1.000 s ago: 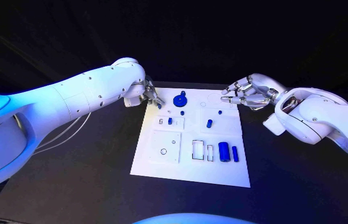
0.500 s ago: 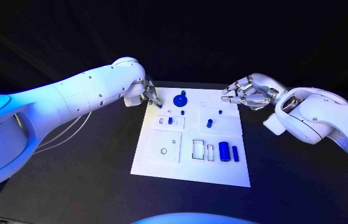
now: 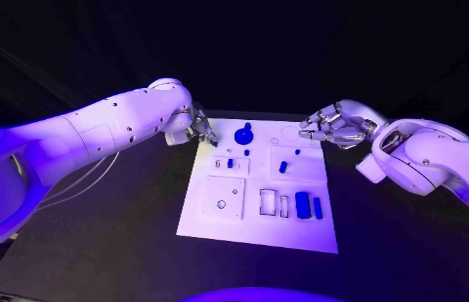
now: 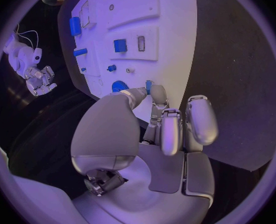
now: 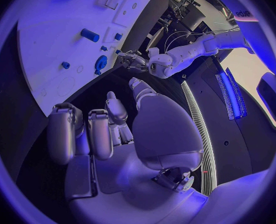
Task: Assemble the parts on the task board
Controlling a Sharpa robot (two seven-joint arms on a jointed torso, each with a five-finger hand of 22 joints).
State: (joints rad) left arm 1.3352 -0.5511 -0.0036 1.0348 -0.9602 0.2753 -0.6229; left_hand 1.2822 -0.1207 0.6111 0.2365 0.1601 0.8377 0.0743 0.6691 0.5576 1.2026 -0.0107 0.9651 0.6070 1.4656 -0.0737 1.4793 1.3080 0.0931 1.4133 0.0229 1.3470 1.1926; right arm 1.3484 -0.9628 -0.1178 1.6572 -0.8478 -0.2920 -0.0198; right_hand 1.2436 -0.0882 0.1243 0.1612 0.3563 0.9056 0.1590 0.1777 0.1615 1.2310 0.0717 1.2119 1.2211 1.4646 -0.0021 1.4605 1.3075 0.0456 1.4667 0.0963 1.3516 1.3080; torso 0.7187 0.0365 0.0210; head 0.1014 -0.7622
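The white task board (image 3: 256, 224) lies in the middle of the black table. My left hand (image 3: 200, 131) hovers at its far left corner and pinches a small blue peg (image 4: 148, 86) between thumb and a finger. Just right of it a round blue gear (image 3: 243, 136) sits on the board. Further small blue parts (image 3: 282, 167) stand mid-board, and a blue cylinder (image 3: 302, 205) with a slim blue bar (image 3: 316, 208) lies near the right front. My right hand (image 3: 332, 129) hangs beside the board's far right corner, fingers loosely bent and apart, holding nothing.
Rectangular recesses (image 3: 267, 202) and a raised square plate (image 3: 223, 197) occupy the board's near half. Black tabletop (image 3: 117, 248) surrounds the board on all sides. A thin cable (image 3: 83, 180) trails under my left arm.
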